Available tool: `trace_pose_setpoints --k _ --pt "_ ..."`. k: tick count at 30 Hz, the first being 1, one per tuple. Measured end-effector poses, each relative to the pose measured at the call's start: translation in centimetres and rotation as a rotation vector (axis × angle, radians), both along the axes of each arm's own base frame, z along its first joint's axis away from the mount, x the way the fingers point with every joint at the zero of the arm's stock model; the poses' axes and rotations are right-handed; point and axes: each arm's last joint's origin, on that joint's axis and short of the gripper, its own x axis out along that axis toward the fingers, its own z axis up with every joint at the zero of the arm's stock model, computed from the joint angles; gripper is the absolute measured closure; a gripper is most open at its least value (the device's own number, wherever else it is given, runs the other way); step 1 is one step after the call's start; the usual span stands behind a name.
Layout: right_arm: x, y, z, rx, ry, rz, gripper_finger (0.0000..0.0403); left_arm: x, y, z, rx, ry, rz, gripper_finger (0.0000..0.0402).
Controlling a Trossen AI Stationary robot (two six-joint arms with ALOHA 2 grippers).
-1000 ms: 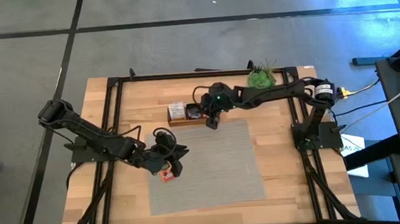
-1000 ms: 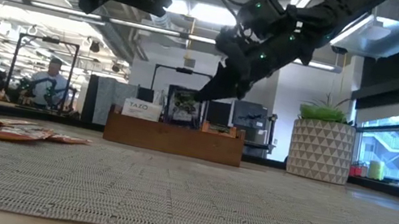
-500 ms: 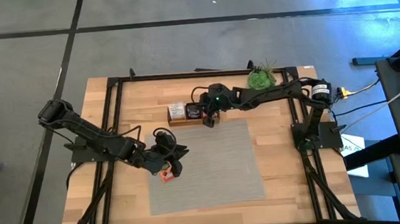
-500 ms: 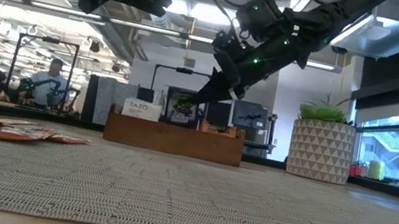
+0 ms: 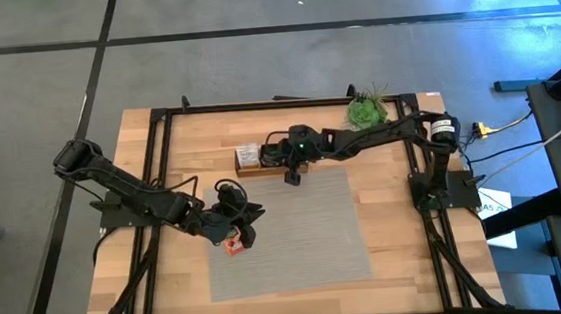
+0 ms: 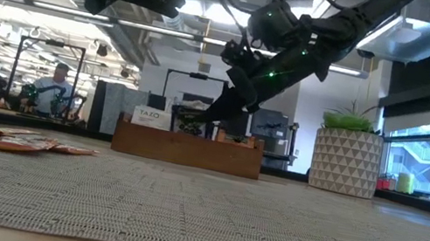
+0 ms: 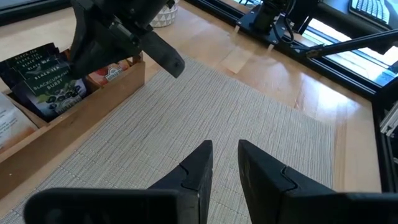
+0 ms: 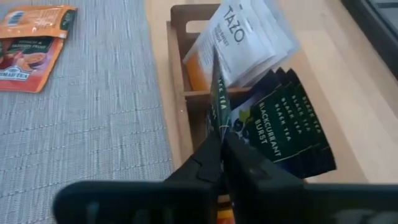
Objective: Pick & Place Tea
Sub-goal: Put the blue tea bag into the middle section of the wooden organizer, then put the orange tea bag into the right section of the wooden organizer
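The brown wooden tray (image 5: 257,161) stands at the mat's far edge. It holds white sachets (image 8: 249,37), an orange one (image 8: 198,73) and black ones (image 8: 283,121). My right gripper (image 8: 221,148) hangs over the tray's middle compartment, shut on one black tea sachet (image 8: 216,106) seen edge-on. In the low view, this gripper (image 6: 202,117) sits just above the tray (image 6: 188,147). Orange sachets (image 5: 232,246) lie flat on the mat below my left gripper (image 7: 224,165), which hovers there open with nothing between its fingers. My right gripper pinches the black sachet by its two flat faces (image 8: 217,127) between its two fingers. The fingers slant down from the table's right side. The sachet stands on edge ahead of the fingers, beside the other black sachets in the tray; its lower end is hidden.
A grey woven mat (image 5: 297,236) covers the table's middle. A potted plant (image 5: 367,108) stands at the back right, close to the right arm. Black frame rails (image 5: 162,186) run along the table's sides.
My right gripper has sunk a little over the tray's middle compartment.
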Motion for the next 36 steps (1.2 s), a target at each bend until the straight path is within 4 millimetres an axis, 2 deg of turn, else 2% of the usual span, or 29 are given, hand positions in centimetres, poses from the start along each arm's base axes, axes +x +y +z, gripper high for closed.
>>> trace_pose_setpoints --k 5,8,13,16,18,21,26,31,36 --pt "0.0 0.0 0.0 0.006 0.004 -0.003 0.0306 0.0 0.0 0.0 -0.001 0.0 0.0 0.0329" --pt "-0.2 -0.1 0.3 -0.017 0.01 -0.07 0.0266 0.0 0.0 0.0 -0.001 0.0 0.0 0.0329" --pt "-1.0 -0.3 3.3 -0.078 -0.056 -0.151 0.0227 -0.1 -0.3 -0.3 -0.056 0.054 -0.1 0.0329" --pt "-1.4 0.2 5.0 0.039 -0.127 -0.097 0.0217 -0.5 -0.9 -0.7 -0.114 0.128 -0.212 0.0329" --pt "-1.2 0.9 5.3 0.152 -0.155 -0.018 0.0215 -1.0 -1.3 -1.1 -0.162 0.169 -0.214 0.0329" --pt "-1.0 2.2 5.1 0.275 -0.154 0.095 0.0215 -2.3 -1.8 -2.0 -0.284 0.279 -0.125 0.0329" --pt "-0.6 4.1 4.7 0.29 -0.137 0.156 0.0215 -4.3 -3.3 -3.8 -0.375 0.401 0.038 0.0329" --pt "-0.5 5.2 4.8 0.276 -0.144 0.156 0.0215 -4.1 -4.4 -6.8 -0.364 0.486 0.138 0.0329" --pt "0.3 6.5 4.0 0.439 -0.157 0.182 0.0215 -3.1 -5.4 -9.1 -0.376 0.531 0.112 0.0329"
